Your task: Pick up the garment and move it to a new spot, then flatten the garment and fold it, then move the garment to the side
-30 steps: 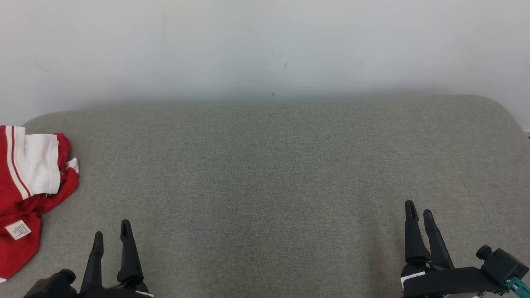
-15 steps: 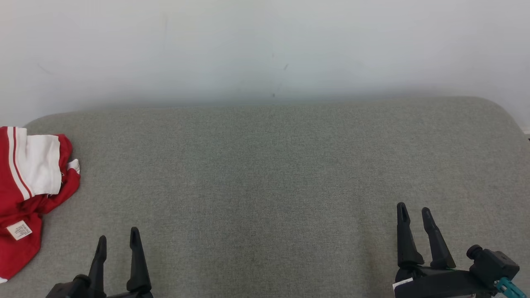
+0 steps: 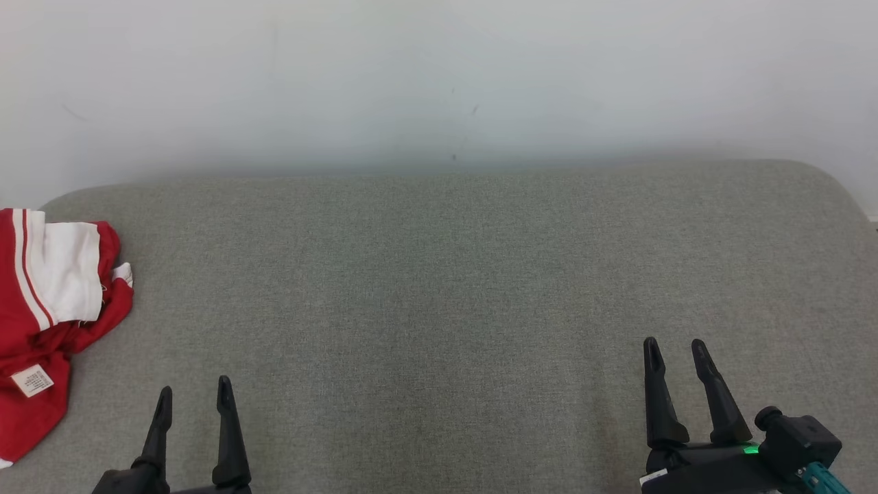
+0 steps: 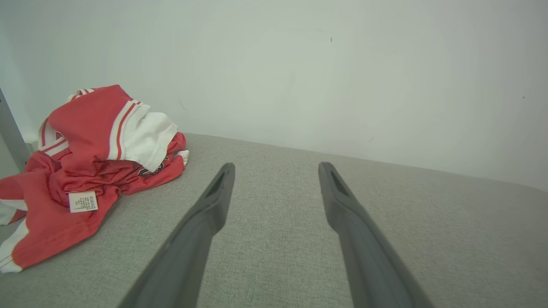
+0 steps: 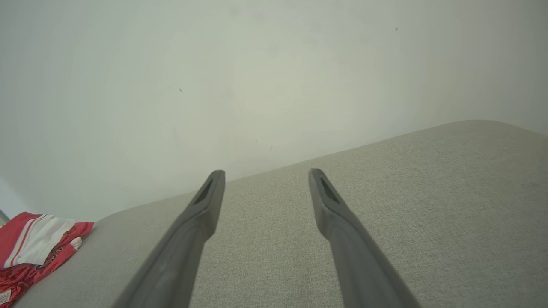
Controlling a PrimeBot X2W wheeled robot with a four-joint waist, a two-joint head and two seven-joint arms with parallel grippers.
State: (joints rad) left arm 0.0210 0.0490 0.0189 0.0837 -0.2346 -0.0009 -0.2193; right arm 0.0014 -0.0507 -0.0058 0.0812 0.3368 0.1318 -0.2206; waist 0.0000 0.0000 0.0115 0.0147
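**Garment not grabbed yet, pretty much everything left to do**

The red-and-white garment (image 3: 48,309) is seen bunched in a heap at the far left edge of the grey padded surface (image 3: 439,274), label showing. The left gripper (image 3: 194,385) and right gripper (image 3: 674,342) are held with fingers spread, nothing gripped, both apart from the cloth. Pickup, moving, flattening, folding and setting aside can all be counted as undone.
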